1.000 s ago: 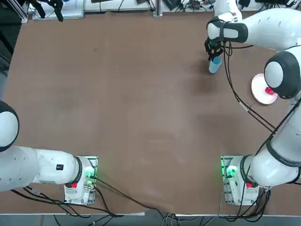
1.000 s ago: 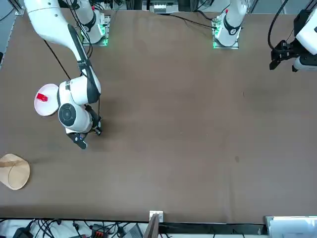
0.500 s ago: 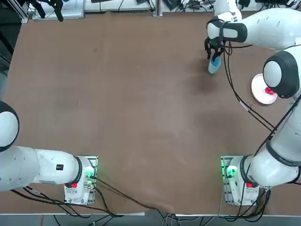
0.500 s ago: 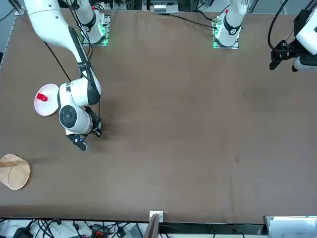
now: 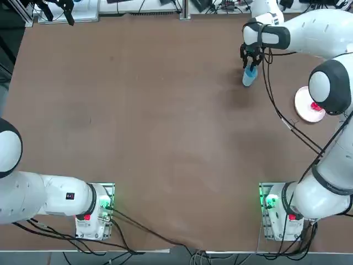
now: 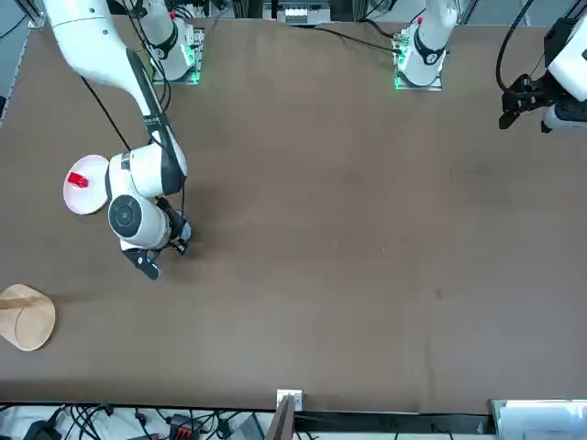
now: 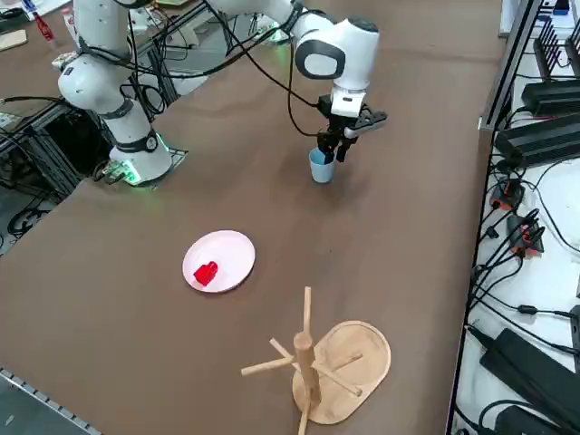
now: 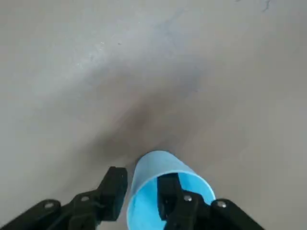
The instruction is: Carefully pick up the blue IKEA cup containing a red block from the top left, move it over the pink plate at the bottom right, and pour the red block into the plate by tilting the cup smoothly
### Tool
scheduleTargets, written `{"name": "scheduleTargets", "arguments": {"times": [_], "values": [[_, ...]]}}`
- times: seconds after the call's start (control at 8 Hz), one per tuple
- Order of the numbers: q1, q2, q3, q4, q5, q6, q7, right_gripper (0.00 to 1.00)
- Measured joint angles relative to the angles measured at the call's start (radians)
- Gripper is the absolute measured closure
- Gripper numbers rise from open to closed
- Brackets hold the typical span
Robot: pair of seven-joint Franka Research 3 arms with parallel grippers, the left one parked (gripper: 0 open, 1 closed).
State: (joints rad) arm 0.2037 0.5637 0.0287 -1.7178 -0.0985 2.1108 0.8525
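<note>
The blue IKEA cup point(image 5: 249, 77) point(image 7: 321, 167) stands upright on the brown table, far from the robot and right of centre. My right gripper point(image 5: 251, 59) point(image 7: 333, 149) point(image 8: 141, 191) hangs over its rim, open. One finger sits inside the cup point(image 8: 158, 167) and the other just outside, with the wall between them and a slight gap showing. The red block point(image 5: 315, 106) point(image 7: 206, 272) point(image 6: 79, 181) lies on the pink plate point(image 5: 304, 102) point(image 7: 227, 254) point(image 6: 92, 197), nearer the right edge. My own elbow partly covers the plate in the top view.
A tan wooden oval base with a branched stick point(image 7: 340, 358) point(image 6: 26, 316) stands at the table's far right corner, beyond the plate. Cables trail from my right arm across the table between cup and plate.
The fingers have spread apart from a tight grip on the cup's wall. The cup stays standing on the table, and the hand has barely shifted.
</note>
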Motion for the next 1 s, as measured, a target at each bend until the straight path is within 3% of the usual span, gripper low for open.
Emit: {"name": "scheduleTargets", "arguments": {"times": [0.5, 0.62, 0.88, 1.0], "values": [[0.000, 0.000, -0.002, 0.005, -0.006, -0.002, 0.000, 0.45], [0.000, 0.000, -0.002, 0.005, -0.007, -0.002, 0.000, 0.31], [0.003, 0.000, -0.002, 0.006, -0.007, -0.002, 0.000, 0.26], [0.004, 0.000, -0.002, 0.007, -0.007, -0.002, 0.000, 0.19]]}}
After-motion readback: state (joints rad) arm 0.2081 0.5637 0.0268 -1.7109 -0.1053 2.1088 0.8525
